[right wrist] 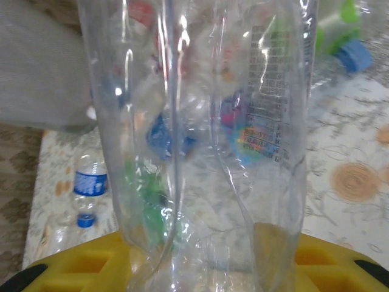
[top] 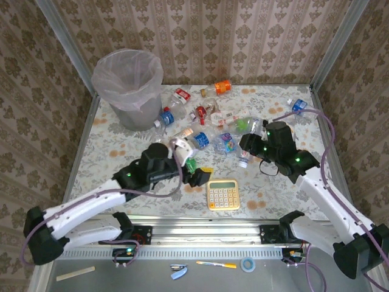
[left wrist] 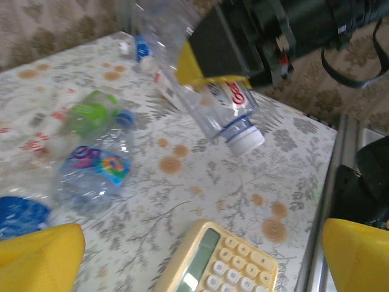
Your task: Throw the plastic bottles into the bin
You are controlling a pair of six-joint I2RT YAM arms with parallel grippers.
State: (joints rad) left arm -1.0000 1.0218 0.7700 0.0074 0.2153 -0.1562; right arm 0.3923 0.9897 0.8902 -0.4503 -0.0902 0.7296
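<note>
The grey bin (top: pixel 127 85), lined with a whitish bag, stands at the table's back left. Several crushed plastic bottles (top: pixel 213 115) lie scattered in the middle, one with an orange label (top: pixel 220 87) at the back. My right gripper (top: pixel 246 151) is shut on a clear bottle (right wrist: pixel 200 152) with a white cap (left wrist: pixel 246 139), held well above the table. The yellow fingers (right wrist: pixel 73 267) clamp its lower body. My left gripper (top: pixel 190 162) hangs open with nothing between its fingers (left wrist: pixel 36 252), over the table beside the calculator.
A yellow calculator (top: pixel 222 194) lies near the front edge, under the left gripper (left wrist: pixel 200 255). A blue-labelled bottle (top: pixel 296 104) sits at the far right, another (top: pixel 165 117) next to the bin. Patterned walls close in the table on three sides.
</note>
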